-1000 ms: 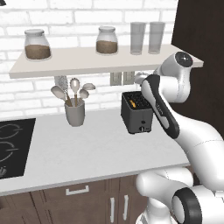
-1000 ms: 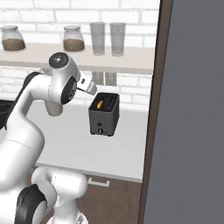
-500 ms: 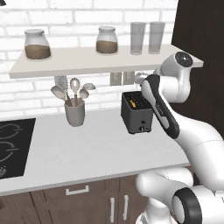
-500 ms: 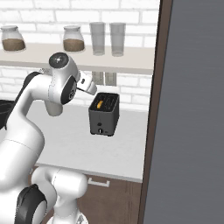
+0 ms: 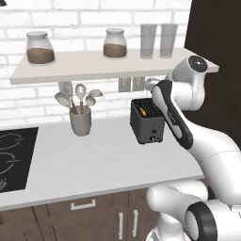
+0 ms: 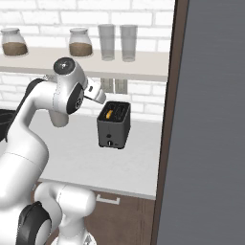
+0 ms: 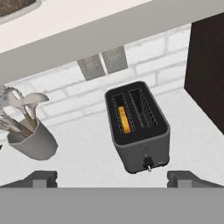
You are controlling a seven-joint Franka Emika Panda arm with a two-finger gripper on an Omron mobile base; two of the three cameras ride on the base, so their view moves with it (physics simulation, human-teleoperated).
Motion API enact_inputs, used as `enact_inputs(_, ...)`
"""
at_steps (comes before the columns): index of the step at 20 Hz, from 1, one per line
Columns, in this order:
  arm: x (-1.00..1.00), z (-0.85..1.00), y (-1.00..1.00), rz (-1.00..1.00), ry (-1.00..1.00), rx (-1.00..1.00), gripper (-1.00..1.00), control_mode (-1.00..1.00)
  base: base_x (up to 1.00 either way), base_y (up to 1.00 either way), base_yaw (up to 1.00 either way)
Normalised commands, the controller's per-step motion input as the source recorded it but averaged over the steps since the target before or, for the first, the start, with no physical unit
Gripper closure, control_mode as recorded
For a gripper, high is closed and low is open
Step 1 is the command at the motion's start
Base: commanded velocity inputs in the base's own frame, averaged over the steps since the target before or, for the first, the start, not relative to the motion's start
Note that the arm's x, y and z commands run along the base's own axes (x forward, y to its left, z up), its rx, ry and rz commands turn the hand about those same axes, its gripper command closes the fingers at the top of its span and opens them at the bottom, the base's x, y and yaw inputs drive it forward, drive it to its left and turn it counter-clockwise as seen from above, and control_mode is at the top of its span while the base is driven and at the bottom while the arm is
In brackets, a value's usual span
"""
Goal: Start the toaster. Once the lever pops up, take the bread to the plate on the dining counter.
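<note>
Toaster [image 7: 139, 131] stands upright on the white surface [image 5: 94, 160], back near the brick wall, just below two wall outlets [image 7: 104, 63]. Dark grey box, two slots on top, small black knob [image 7: 148, 164] low on the front face.

Bread [image 7: 124, 118] sits down in the left slot as my hand view frames it; orange-yellow edge showing, the other slot bare. From the right base view the same slice [image 6: 110, 114] shows in the slot on the arm's side.

My fingers [image 7: 112, 177] are spread as wide as they go, nothing between them, nothing touched. The two dark tips [image 7: 41, 178] sit at the bottom of the hand view, one to either side of the toaster's front, above it and apart from it.

Grey utensil cup [image 5: 80, 123] with spoons and a whisk stands on the same surface, well apart from the toaster, between it and the black hob [image 5: 12, 157].

Shelf [image 5: 108, 65] above carries two jars [image 5: 115, 44] of brown stuff and two clear glasses [image 5: 148, 41].

Dark tall panel [image 6: 210, 119] just beside the toaster's far side.
</note>
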Motion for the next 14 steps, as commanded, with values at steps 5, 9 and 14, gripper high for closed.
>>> enact_inputs(5, 0.0, 0.0, 0.0, 0.0, 0.0, 0.0, -1.0, -1.0, 0.0, 0.0, 0.0)
enact_inputs(9, 0.0, 0.0, 0.0, 0.0, 0.0, 0.0, -1.0, -1.0, 0.0, 0.0, 0.0)
enact_inputs(14, 0.0, 0.0, 0.0, 0.0, 0.0, 0.0, -1.0, -1.0, 0.0, 0.0, 0.0)
